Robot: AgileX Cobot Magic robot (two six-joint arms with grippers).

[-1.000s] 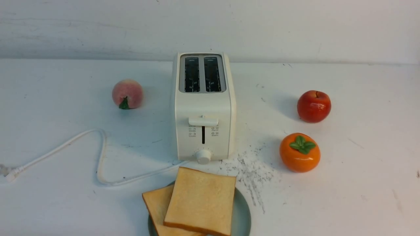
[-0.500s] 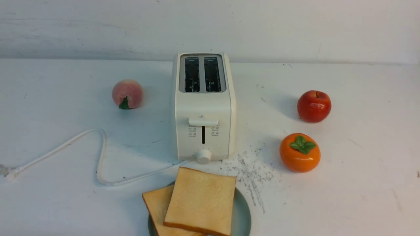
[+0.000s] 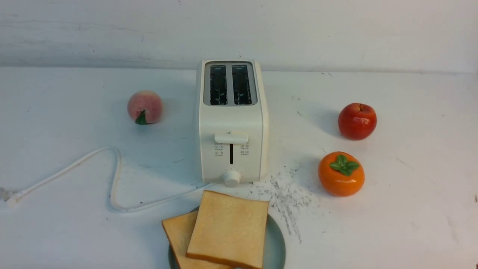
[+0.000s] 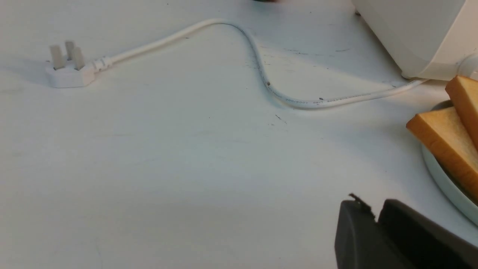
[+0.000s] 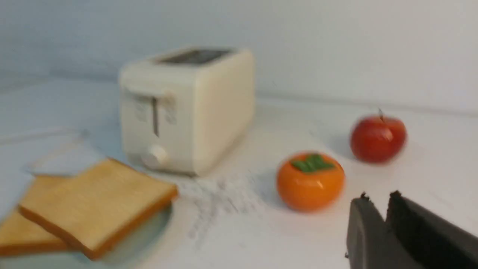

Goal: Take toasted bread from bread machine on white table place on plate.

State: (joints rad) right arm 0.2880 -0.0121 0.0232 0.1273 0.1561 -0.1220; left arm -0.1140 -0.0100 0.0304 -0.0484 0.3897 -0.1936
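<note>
Against the front views taken earlier, no change is seen: the two slices of toasted bread lie where they lay, overlapped on the plate, and both slots of the bread machine stand empty.

Neither arm is shown in the front view. The near edge of the plate and the lower slice are cut off by that view's bottom border. The right wrist view is blurred, so fine detail there cannot be made out. Only the dark fingertips of each pincer are seen, at the picture edge.

The left gripper is seen with its fingers nearly together, a narrow slit between them, and nothing is held. The right gripper is seen the same way, nearly closed and empty.

The plate with its toast is found just beside the left gripper, on the side toward the bread machine. From the right gripper it lies well apart, with the persimmon nearer and the apple beyond. The cord and plug lie on the white table, ahead of the left gripper.
</note>
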